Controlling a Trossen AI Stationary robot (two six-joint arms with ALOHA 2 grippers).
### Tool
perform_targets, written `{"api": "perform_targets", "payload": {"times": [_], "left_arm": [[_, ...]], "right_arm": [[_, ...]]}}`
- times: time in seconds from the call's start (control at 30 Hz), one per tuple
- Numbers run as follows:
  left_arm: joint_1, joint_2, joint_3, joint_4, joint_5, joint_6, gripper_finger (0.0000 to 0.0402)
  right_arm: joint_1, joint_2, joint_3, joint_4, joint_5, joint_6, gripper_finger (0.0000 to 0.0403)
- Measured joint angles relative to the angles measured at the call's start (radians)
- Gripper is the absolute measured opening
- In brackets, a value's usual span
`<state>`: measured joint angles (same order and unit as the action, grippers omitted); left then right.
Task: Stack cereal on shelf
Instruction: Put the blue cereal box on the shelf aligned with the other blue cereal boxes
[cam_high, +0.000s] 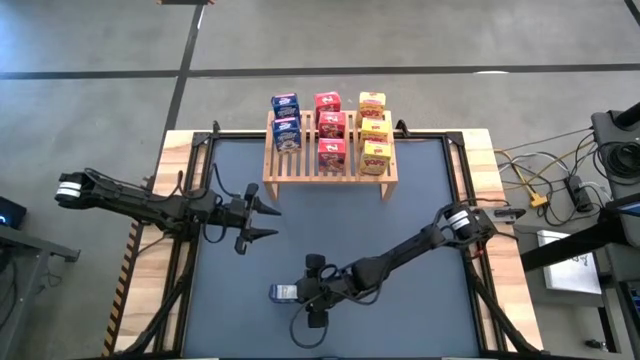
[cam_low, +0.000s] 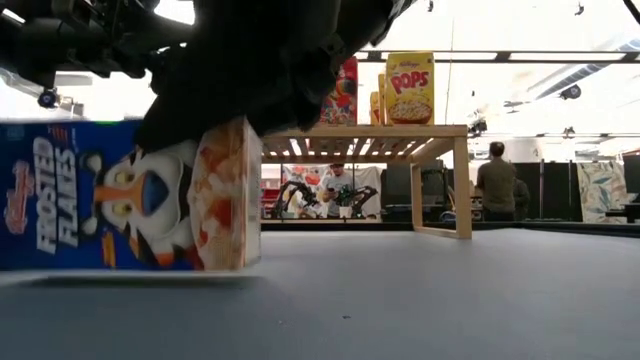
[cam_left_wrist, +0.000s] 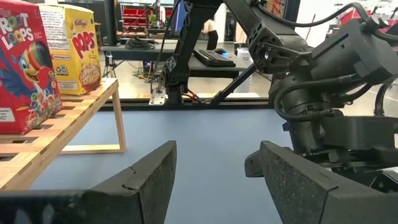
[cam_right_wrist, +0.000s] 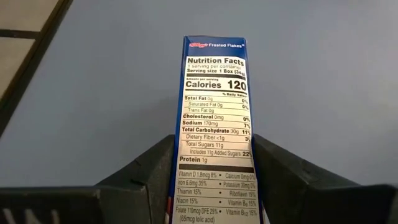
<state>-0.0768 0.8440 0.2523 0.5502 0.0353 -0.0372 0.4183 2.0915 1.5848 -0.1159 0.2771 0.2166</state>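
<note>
I see my right gripper (cam_right_wrist: 214, 180) with its fingers pressed on both sides of a blue cereal box (cam_high: 285, 292), which lies on the table (cam_high: 420, 190) near its front edge. My left gripper (cam_high: 272, 223) waits open beside the shelf (cam_high: 330, 168), holding nothing.

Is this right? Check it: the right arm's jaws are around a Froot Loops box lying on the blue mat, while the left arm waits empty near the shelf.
Not quite. The box between the right gripper jaws is a Frosted Flakes box, as the right wrist view's label shows. It lies on the blue mat, and the left gripper waits empty near the shelf.
</note>
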Motion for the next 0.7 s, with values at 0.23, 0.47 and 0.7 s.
{"api": "perform_targets", "payload": {"times": [0.23,0.47,0.7], "left_arm": [[0.000,-0.023,0.000,0.051,0.000,0.018,0.0215],[0.000,-0.070,0.000,0.046,0.000,0.028,0.0215],[0.000,-0.087,-0.001,0.041,0.001,0.039,0.0215]], "right_arm": [[0.005,-0.067,-0.001,-0.034,0.031,-0.037,0.0183],[0.038,-0.163,-0.085,-0.027,0.170,-0.080,0.0183],[0.055,-0.349,-0.360,0.236,0.249,-0.119,0.0183]]}}
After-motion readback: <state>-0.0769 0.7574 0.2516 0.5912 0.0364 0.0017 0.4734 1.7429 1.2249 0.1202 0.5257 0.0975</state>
